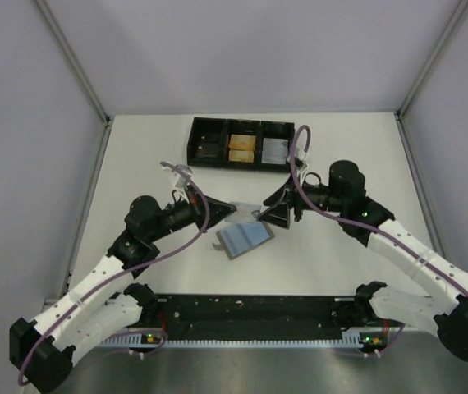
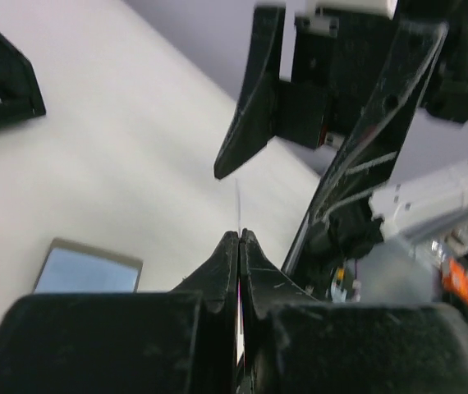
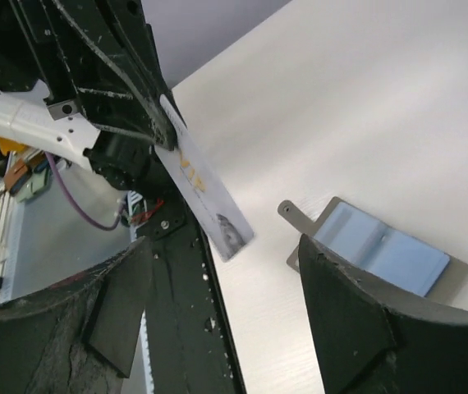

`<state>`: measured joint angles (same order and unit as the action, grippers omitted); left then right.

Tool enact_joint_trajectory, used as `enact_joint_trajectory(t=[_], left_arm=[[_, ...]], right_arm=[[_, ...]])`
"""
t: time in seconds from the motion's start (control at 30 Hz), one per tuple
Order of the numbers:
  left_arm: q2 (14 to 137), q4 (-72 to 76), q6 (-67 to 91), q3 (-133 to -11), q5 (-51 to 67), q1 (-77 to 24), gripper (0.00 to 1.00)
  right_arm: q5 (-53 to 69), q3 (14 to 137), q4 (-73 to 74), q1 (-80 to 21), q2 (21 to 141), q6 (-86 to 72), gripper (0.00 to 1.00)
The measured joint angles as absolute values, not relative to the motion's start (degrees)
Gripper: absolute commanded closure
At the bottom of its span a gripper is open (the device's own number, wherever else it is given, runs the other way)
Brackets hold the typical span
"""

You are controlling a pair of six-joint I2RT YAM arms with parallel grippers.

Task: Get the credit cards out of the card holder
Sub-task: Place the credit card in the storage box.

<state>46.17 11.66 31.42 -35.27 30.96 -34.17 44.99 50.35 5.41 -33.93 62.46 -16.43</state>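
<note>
The card holder (image 1: pixel 245 240) lies open on the table, grey outside, light blue inside, with a small tab; it also shows in the left wrist view (image 2: pixel 86 268) and the right wrist view (image 3: pixel 386 250). My left gripper (image 1: pixel 222 215) is shut on a pale credit card (image 1: pixel 240 208) and holds it in the air above and behind the holder. That card is edge-on in the left wrist view (image 2: pixel 238 205) and flat-on in the right wrist view (image 3: pixel 205 195). My right gripper (image 1: pixel 260 215) is open, its jaws wide apart around the card's free end (image 3: pixel 226 287).
A black three-compartment tray (image 1: pixel 194 141) stands at the back of the table, with a dark, an orange and a silvery-grey item inside. Its corner shows in the left wrist view (image 2: pixel 8 86). A black rail (image 1: pixel 250 316) runs along the near edge.
</note>
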Motion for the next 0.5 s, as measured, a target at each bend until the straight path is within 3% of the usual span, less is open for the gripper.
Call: enact_joint_trajectory(t=[0.23, 0.5], left_arm=[[43.59, 27.29, 45.45, -26.98, 22.35, -34.15, 1.00], [44.38, 35.16, 54.17, -26.00, 18.70, -34.15, 1.00]], right_arm=[[39.09, 35.53, -23.44, -34.13, 58.94, -35.42, 0.24], [34.30, 31.53, -40.38, -35.53, 62.41, -47.77, 0.34]])
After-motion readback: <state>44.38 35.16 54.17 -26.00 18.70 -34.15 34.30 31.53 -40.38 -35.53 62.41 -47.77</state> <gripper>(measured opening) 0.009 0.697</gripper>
